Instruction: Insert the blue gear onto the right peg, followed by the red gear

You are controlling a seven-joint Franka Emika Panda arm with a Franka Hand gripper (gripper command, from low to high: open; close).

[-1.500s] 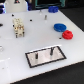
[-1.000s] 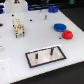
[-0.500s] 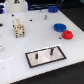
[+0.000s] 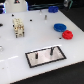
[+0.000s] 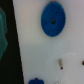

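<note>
While the blue gear (image 4: 59,27), a flat smooth disc, lay on the white desk (image 4: 30,42) touching the chunkier red gear (image 4: 67,34) at its four o'clock, the right peg (image 4: 51,50) stood thin and upright on a black-edged grey plate (image 4: 56,56), bare desk between. The claw showed only in part; its state I cannot tell.

Almost nothing differs across these moments. In the exterior view the blue gear (image 4: 59,27), the red gear (image 4: 67,34) and the grey plate (image 4: 46,55) with its pegs sit at the same spots as before, and no shift of the arm can be made out at this resolution.
</note>
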